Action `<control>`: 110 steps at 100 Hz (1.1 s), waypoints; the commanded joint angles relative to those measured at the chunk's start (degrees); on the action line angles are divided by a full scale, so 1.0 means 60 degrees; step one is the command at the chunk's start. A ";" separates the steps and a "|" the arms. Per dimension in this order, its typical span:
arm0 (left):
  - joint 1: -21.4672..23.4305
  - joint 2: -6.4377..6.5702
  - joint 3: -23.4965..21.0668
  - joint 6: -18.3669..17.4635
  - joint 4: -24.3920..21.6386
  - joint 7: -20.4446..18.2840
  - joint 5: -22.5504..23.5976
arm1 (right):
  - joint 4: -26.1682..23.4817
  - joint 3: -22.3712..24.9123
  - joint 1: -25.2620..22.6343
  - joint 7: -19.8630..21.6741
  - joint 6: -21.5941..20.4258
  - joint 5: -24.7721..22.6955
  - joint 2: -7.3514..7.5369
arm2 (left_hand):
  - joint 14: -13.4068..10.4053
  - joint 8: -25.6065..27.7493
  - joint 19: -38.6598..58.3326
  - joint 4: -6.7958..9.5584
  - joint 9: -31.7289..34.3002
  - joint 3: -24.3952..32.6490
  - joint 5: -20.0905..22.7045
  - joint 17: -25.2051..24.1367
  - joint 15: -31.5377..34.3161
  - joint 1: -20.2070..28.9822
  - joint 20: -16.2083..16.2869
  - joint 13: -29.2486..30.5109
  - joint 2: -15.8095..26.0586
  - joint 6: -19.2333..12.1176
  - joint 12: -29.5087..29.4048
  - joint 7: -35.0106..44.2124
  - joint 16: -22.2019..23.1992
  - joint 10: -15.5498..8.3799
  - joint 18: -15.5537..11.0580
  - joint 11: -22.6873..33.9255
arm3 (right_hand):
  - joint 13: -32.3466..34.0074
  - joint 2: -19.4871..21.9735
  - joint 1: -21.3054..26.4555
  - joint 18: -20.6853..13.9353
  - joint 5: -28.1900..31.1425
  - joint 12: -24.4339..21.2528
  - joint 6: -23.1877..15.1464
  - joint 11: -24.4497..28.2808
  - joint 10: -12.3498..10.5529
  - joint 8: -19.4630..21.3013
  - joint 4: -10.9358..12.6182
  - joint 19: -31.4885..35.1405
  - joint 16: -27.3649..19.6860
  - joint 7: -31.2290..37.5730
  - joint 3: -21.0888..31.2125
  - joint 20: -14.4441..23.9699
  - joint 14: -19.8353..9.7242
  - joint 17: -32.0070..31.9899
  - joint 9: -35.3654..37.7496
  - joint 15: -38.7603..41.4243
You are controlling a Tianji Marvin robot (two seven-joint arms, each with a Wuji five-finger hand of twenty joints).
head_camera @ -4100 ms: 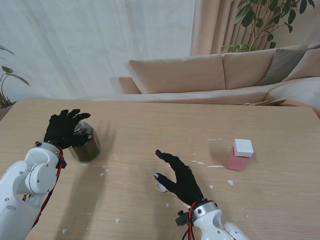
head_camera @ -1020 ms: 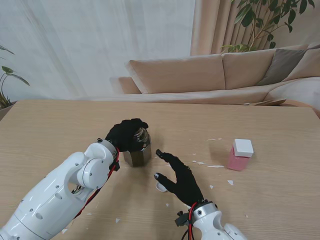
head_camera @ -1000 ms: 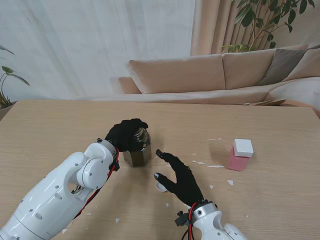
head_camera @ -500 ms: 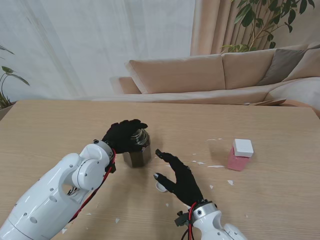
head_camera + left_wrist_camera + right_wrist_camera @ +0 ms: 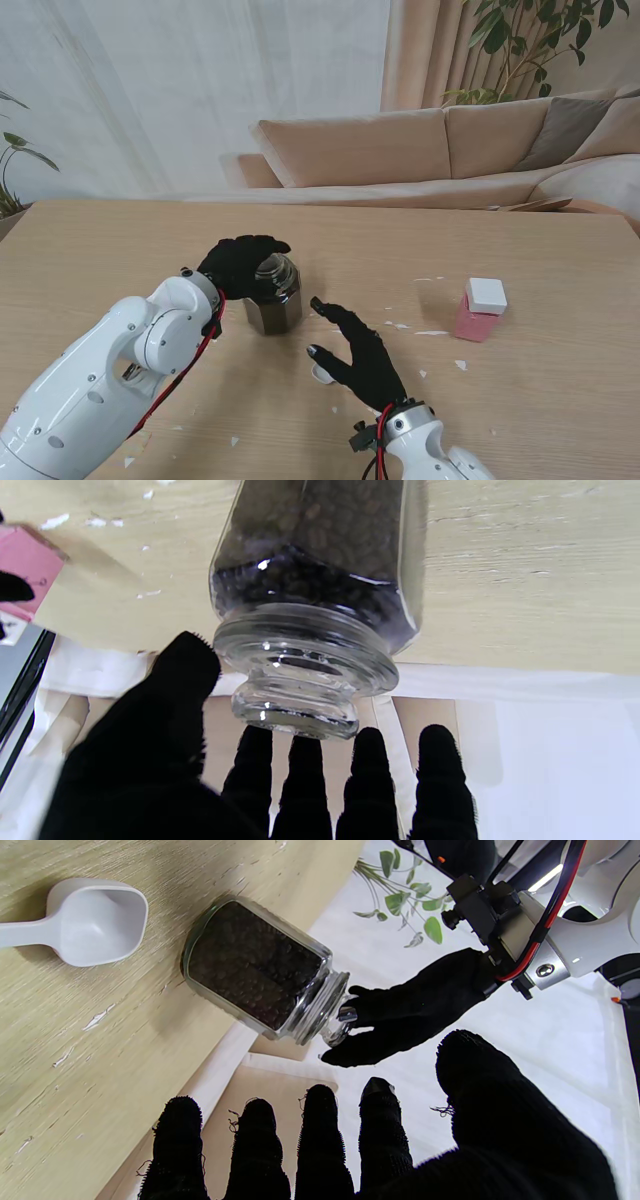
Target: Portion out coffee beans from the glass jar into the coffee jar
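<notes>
Glass jar (image 5: pixel 272 296) of coffee beans is standing upright mid-table, lid on. Left hand (image 5: pixel 238 265) is being held spread beside the lid knob (image 5: pixel 295 707), gripping nothing. Right hand (image 5: pixel 362 358) is released, near the white scoop (image 5: pixel 80 920). Lid should be pinched squarely and lifted straight.

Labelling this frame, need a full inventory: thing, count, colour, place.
glass jar: 1, clear, full of dark coffee beans, table centre-left, lid on
white scoop: 1, white, on table beside the jar, under the right hand in the stand view
pink container: 1, pink with white cap, table right
table: 1, light wood, white flecks scattered
sofa: 1, beige, behind table
plants: 2, green, far right and far left
left hand: black glove, fingers around the jar's lid, grip unclear
right hand: black glove, open, near the jar
</notes>
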 commanded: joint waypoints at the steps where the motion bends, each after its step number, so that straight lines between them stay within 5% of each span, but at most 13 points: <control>1: -0.0087 0.0031 0.0025 -0.0085 -0.0218 -0.0247 0.0148 | -0.0068 -0.0012 -0.0079 0.0113 0.0007 -0.0014 -0.0035 | 0.0069 0.0108 0.0425 0.0202 0.0102 0.0294 0.0232 -0.0031 0.0199 0.0287 0.0443 0.0078 -0.0121 0.0134 0.0094 0.0138 0.0276 0.0075 -0.0242 0.0039 | 0.0078 0.0204 0.0090 -0.0065 0.0054 -0.0097 0.0036 -0.0016 -0.0172 0.0027 -0.0102 0.0070 0.0090 0.0098 -0.0132 0.0134 0.0033 -0.0014 -0.0038 0.0024; 38: -0.0344 0.0109 0.0258 0.0020 -0.0143 -0.0809 0.0584 | -0.0085 -0.0019 -0.0104 0.0090 -0.0022 -0.0031 -0.0036 | 0.0382 0.0352 0.5024 0.0314 0.0777 0.0652 0.1014 -0.0128 0.2011 0.1102 -0.0147 0.0685 0.0025 0.0223 0.0292 0.0814 0.0853 0.0203 -0.0431 0.0482 | 0.0089 0.0195 0.0094 -0.0060 0.0073 -0.0095 0.0048 -0.0013 -0.0152 0.0031 -0.0105 0.0099 0.0090 0.0116 -0.0137 0.0143 0.0038 0.0037 -0.0038 0.0033; 64: -0.0662 0.0122 0.0658 0.0200 0.0102 -0.0948 0.0499 | -0.0115 -0.0018 -0.0143 0.0048 -0.0006 -0.0048 -0.0042 | 0.0566 0.0362 0.6085 0.0348 0.0956 0.0853 0.1287 0.0332 0.2507 0.1536 -0.0369 0.1051 0.0101 0.0197 0.0233 0.0978 0.0864 0.0271 -0.0467 0.0523 | 0.0087 0.0193 0.0108 -0.0050 0.0093 -0.0092 0.0051 -0.0007 -0.0161 0.0044 -0.0104 0.0136 0.0089 0.0144 -0.0132 0.0155 0.0049 0.0068 -0.0040 0.0043; 97: -0.0814 0.0067 0.0938 0.0544 0.0244 -0.0667 0.0186 | -0.0149 0.0001 -0.0189 0.0027 -0.0001 -0.0044 -0.0045 | 0.0811 0.0496 0.7861 0.0389 0.1917 0.1359 0.2504 0.2150 0.3859 0.2913 -0.0790 0.2344 0.0352 0.0771 0.0441 0.1771 0.1102 0.0938 -0.0583 0.1278 | 0.0092 0.0196 0.0110 -0.0041 0.0100 -0.0074 0.0059 0.0028 -0.0166 0.0054 -0.0105 0.0208 0.0088 0.0168 -0.0135 0.0184 0.0054 0.0104 -0.0050 0.0056; 110: -0.0755 0.0029 0.0905 0.0524 0.0236 -0.0418 0.0069 | -0.0149 0.0009 -0.0195 0.0017 -0.0012 -0.0042 -0.0047 | 0.1000 0.0449 0.8335 0.0011 0.2394 0.1629 0.3019 0.2903 0.3868 0.3520 -0.1406 0.3073 -0.0047 0.0979 0.0477 0.2128 0.2065 0.1220 -0.0712 0.1619 | 0.0095 0.0198 0.0112 -0.0040 0.0107 -0.0039 0.0093 0.0115 -0.0142 0.0057 -0.0105 0.0232 0.0087 0.0177 -0.0137 0.0192 0.0053 0.0118 0.0074 0.0060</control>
